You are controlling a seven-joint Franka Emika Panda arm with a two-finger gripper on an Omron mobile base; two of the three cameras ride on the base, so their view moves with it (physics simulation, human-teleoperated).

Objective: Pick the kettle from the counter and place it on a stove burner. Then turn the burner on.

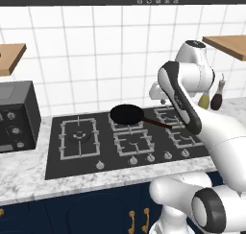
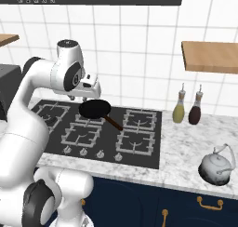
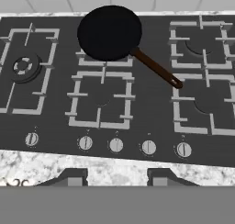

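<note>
The silver-grey kettle (image 2: 216, 167) stands upright on the white marble counter (image 2: 183, 149), far right of the cooktop near the front edge. My gripper (image 3: 117, 178) hovers above the cooktop's front edge, open, with nothing between its fingertips. In the right base view the gripper (image 2: 92, 89) hangs over the back of the cooktop, well left of the kettle. The large double-ring stove burner (image 3: 23, 66) sits at the cooktop's left end under its own square grate. The same burner (image 1: 78, 134) has nothing on it.
A black frying pan (image 3: 109, 32) rests on a middle rear burner, its brown handle pointing right and forward. Several knobs (image 3: 115, 145) line the cooktop's front. Two bottles (image 2: 187, 110) stand behind the kettle. A dark oven box (image 1: 17, 115) sits left of the cooktop.
</note>
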